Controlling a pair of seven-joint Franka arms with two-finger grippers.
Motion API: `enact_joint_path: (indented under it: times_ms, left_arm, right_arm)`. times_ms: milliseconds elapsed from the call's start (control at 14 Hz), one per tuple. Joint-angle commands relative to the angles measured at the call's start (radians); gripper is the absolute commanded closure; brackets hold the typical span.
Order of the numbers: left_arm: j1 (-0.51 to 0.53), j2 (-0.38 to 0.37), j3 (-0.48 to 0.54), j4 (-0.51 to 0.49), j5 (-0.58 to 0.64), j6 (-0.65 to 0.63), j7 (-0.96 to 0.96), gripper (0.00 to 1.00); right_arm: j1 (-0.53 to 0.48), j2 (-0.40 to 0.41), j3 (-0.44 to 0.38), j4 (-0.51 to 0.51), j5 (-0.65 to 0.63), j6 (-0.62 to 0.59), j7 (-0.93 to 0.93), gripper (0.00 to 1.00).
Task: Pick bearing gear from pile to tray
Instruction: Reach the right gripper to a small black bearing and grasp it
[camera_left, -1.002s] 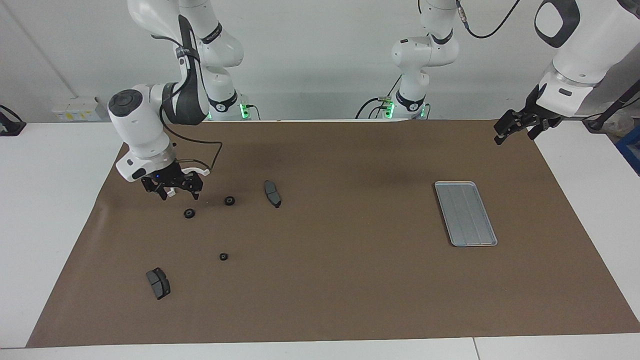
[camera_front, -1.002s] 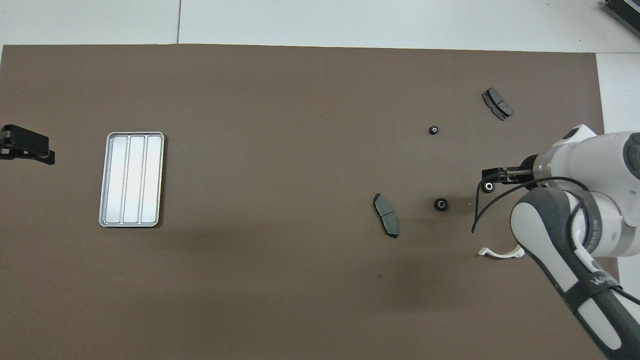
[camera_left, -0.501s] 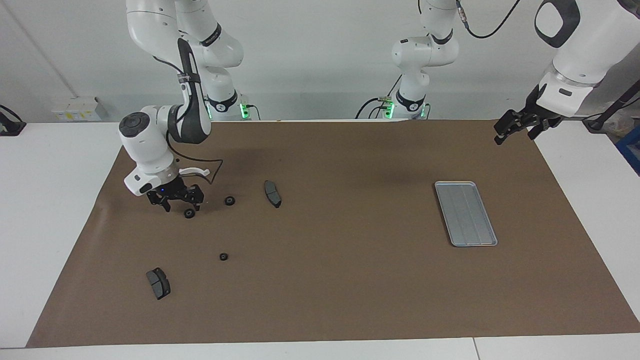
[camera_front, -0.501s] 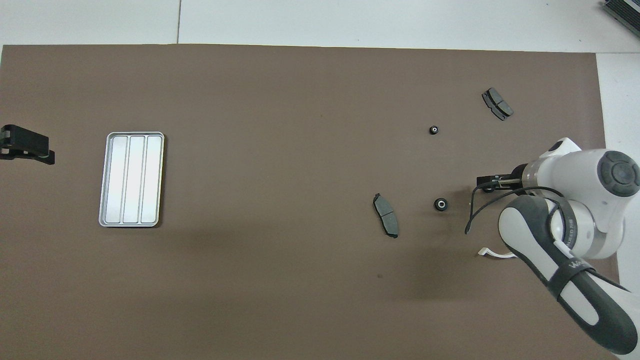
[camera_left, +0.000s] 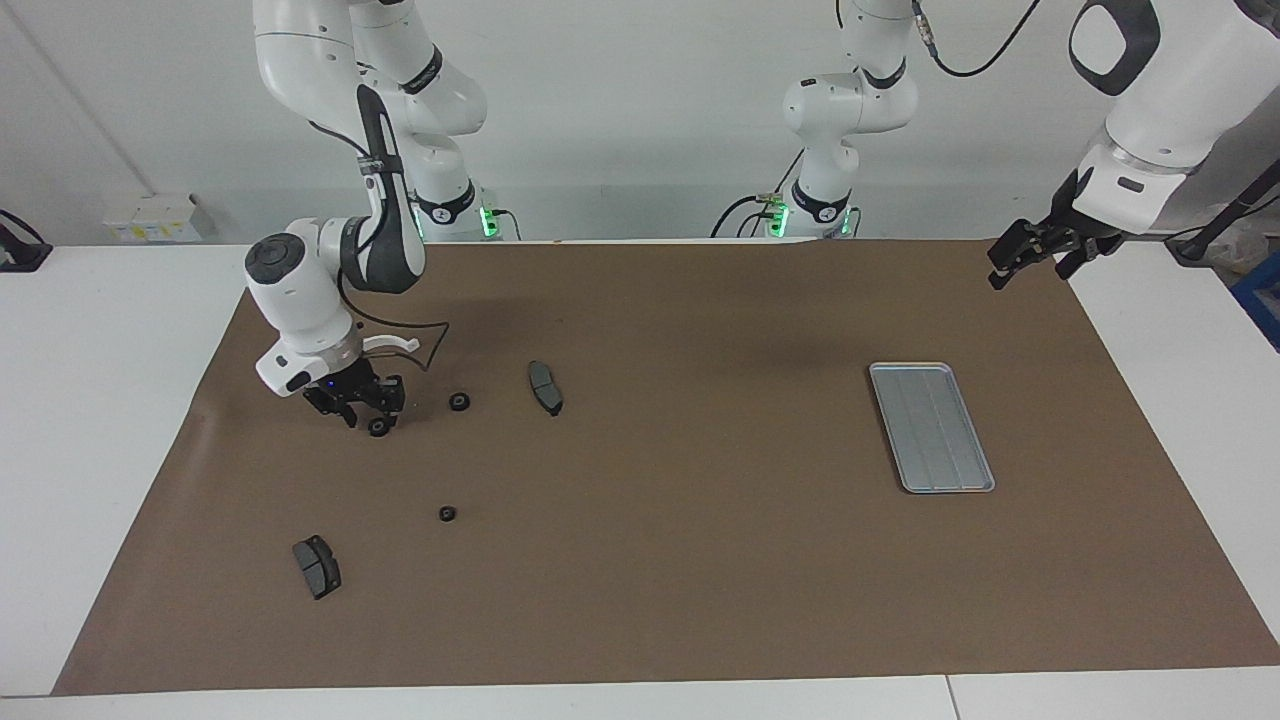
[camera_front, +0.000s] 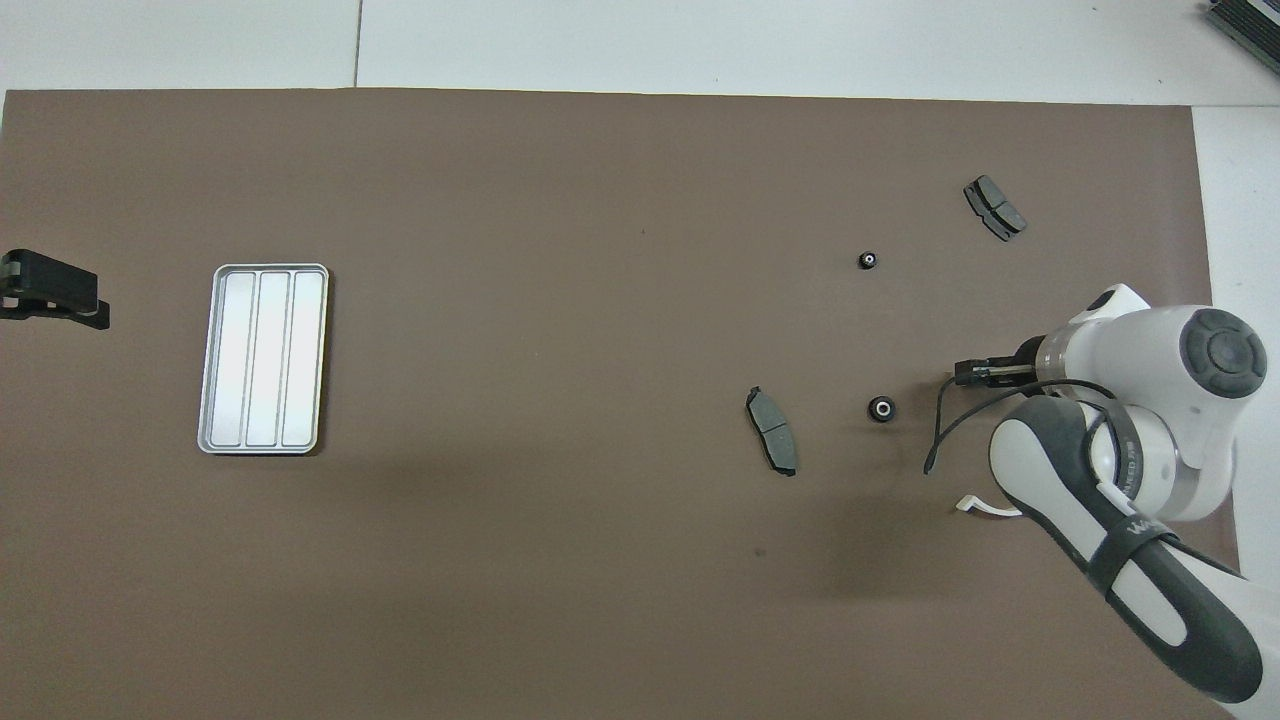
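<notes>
I've got the right gripper (camera_left: 372, 417) down at a black gear (camera_left: 379, 427) on the mat; can't tell if it's gripped. Left gripper (camera_left: 1028, 262) waits open, tray (camera_left: 932, 427) w/o parts.

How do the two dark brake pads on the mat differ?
The pad near the gears lies nearer the robots; the other pad lies farther out, toward the right arm's end. The first looks smaller from the facing view, the second longer and broader. Both are dark grey, flat on the mat and ungripped.
</notes>
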Motion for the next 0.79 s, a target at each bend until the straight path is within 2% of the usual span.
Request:
enact_joint_path:
  times_ms: [0,72,215,358,430,573,716]
  left_arm:
    - [0.002,-0.019,-0.003,-0.017,0.020,0.013,0.002,0.00]
    - [0.002,-0.019,-0.003,-0.017,0.020,0.013,0.002,0.00]
    - [0.002,-0.019,-0.003,-0.017,0.020,0.013,0.002,0.00]
    - [0.002,-0.019,-0.003,-0.017,0.020,0.013,0.002,0.00]
    - [0.002,-0.019,-0.003,-0.017,0.020,0.013,0.002,0.00]
    - [0.002,-0.019,-0.003,-0.017,0.020,0.013,0.002,0.00]
    - [0.002,-0.019,-0.003,-0.017,0.020,0.013,0.002,0.00]
  right_arm:
    - [-0.014,-0.006,0.009,-0.031,0.020,0.048,-0.041,0.36]
    - [-0.014,-0.002,0.009,-0.030,0.020,0.051,-0.039,0.37]
    - [-0.014,0.000,0.009,-0.031,0.020,0.069,-0.039,0.52]
    - [-0.012,0.002,0.009,-0.031,0.020,0.066,-0.038,0.84]
    - [-0.009,0.002,0.009,-0.030,0.020,0.065,-0.036,0.94]
    - [-0.002,-0.008,0.010,-0.022,0.020,0.063,-0.027,1.00]
    - [0.018,-0.038,0.012,-0.007,0.020,0.045,-0.019,1.00]
